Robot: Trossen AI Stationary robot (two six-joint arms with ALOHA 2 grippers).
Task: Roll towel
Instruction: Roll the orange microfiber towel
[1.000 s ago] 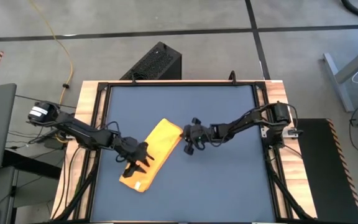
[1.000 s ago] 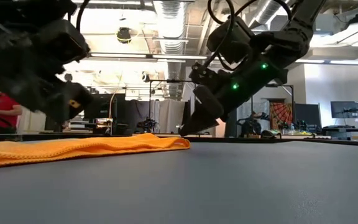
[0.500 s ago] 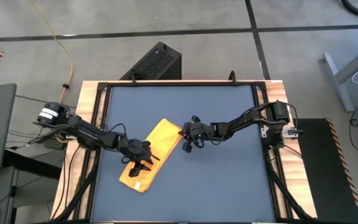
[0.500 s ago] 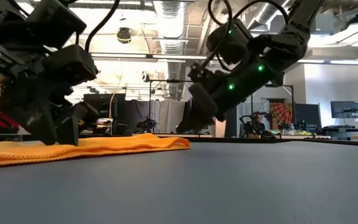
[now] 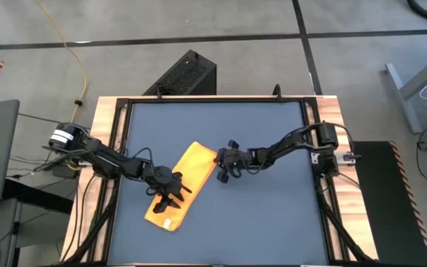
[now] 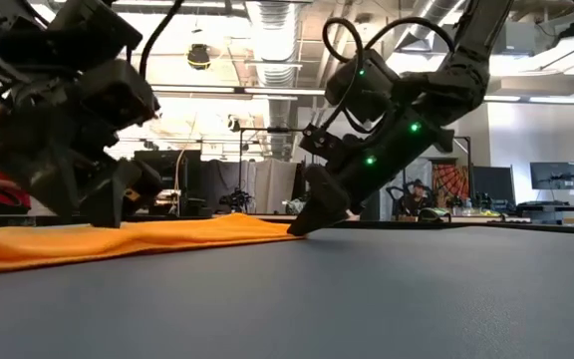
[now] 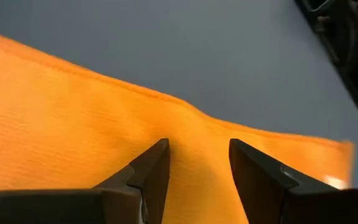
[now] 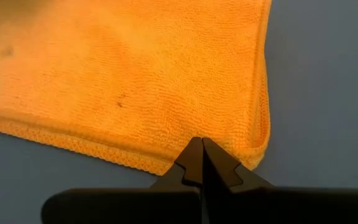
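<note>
The towel (image 5: pixel 178 188) lay flat on the dark blue table (image 5: pixel 258 126), toward the left of its middle, stretched out as a long strip running on a slant from the near left up toward the centre. In the low view it showed as a thin, low band of yellow cloth (image 6: pixel 128 239) on the tabletop.

The left gripper (image 5: pixel 170 200) was down over the strip's near half. Its two dark fingers (image 7: pixel 146 177) stood parted, with a clear gap between them, and through that gap the yellow weave (image 7: pixel 55 124) showed. The tips were pointed at the cloth close to its long hem; whether they actually pressed on it could not be told, and nothing was pinched between them. A small pale patch sat near the cloth's end, at the edge of that wrist picture, too blurred to identify.

The right gripper (image 5: pixel 224 173) was at the strip's far end, near the table's centre. Its fingers (image 8: pixel 199 163) were clenched fully together, meeting in a single point with no gap, and they gripped nothing. That point rested right at the towel's (image 8: pixel 135 81) hem, just beside a rounded corner, and in the low view the closed tip (image 6: pixel 305 225) came down to the tabletop at the cloth's very edge
</note>
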